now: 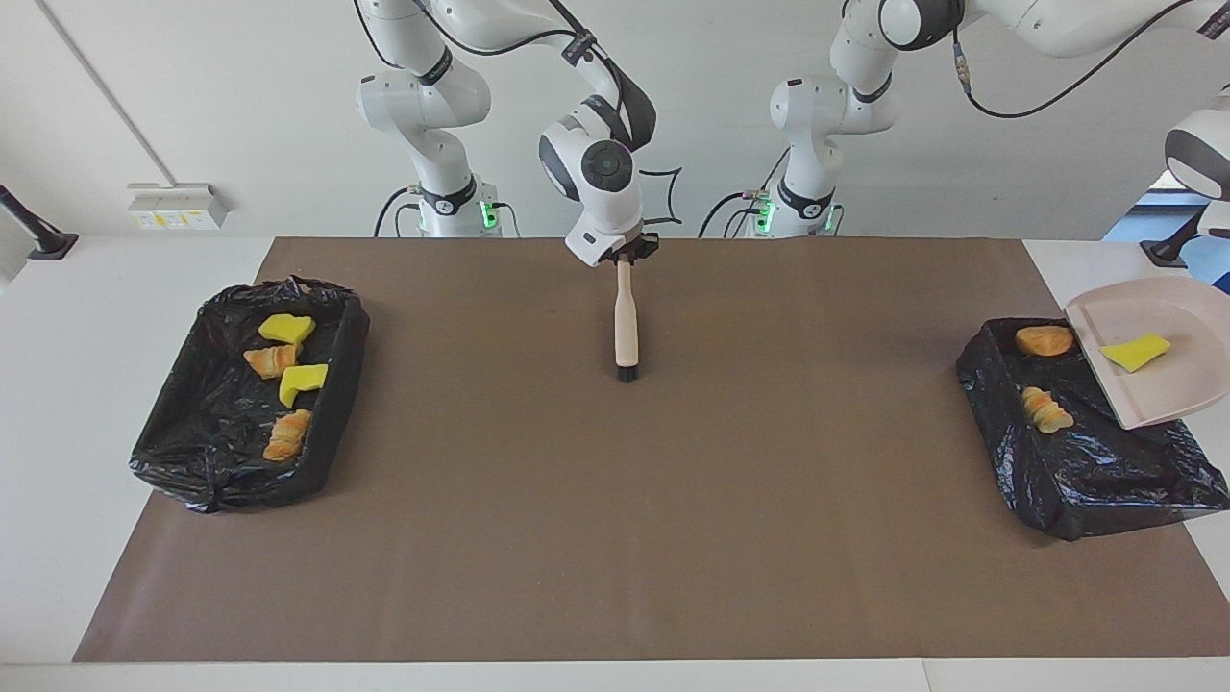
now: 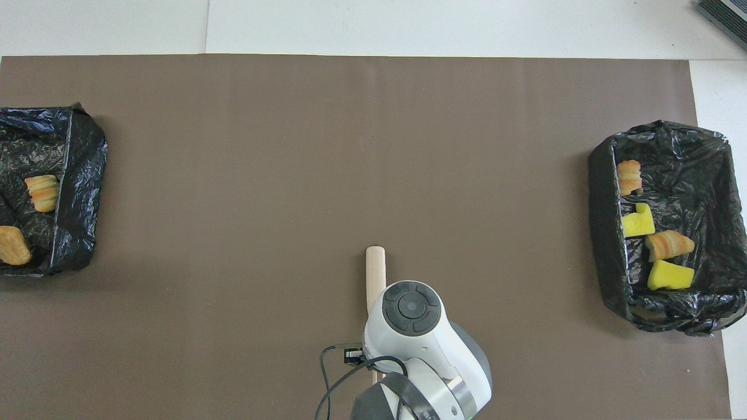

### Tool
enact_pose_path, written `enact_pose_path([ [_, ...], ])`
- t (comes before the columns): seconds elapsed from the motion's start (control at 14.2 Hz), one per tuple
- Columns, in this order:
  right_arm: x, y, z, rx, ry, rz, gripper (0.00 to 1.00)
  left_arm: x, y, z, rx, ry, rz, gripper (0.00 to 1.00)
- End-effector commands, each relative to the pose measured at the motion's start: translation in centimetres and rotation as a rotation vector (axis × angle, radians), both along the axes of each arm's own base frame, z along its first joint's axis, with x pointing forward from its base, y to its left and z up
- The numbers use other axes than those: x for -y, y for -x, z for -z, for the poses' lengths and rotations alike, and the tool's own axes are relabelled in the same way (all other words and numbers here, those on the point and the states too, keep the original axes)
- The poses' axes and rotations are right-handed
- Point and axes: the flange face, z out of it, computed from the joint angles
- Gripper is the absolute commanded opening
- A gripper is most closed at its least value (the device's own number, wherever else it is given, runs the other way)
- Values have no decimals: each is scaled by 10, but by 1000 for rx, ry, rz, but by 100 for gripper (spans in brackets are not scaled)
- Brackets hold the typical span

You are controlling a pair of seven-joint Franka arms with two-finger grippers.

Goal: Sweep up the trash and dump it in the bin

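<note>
The right gripper (image 1: 627, 252) is held over the robots' edge of the brown mat (image 1: 615, 500), clamped on the handle of a brush (image 1: 626, 322) that hangs bristles down. Toward the right arm's end of the worktop (image 1: 86, 384), two yellow sponge chunks (image 1: 285, 328) and two striped pieces (image 1: 272, 359) lie in a black-lined bin (image 1: 317, 452). Toward the left arm's end, a tan lump (image 1: 1043, 339) and a striped piece (image 1: 1046, 408) lie in a second bin (image 1: 1057, 490); a tilted pink dustpan (image 1: 1168, 384) with one yellow chunk (image 1: 1135, 352) on it is held above it. The left gripper is out of frame, closed.
</note>
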Motion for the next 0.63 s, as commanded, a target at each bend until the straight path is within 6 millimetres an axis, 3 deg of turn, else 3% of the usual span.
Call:
enact_pose_path([
  [0.0,0,4,9,17,-5,-6,0,4,-2,-30,-9,-72,-28,0],
  [0.21,-1,7,11,16,-4,-11,1,24,-8,-32,-45,-104,-26,0],
  [0.49,-3,3,18,22,-20,-1,44,20,-3,-39,-41,-179,-79,0],
  [0.56,-3,2,18,22,-21,-2,67,22,-2,-38,-53,-190,-98,0],
])
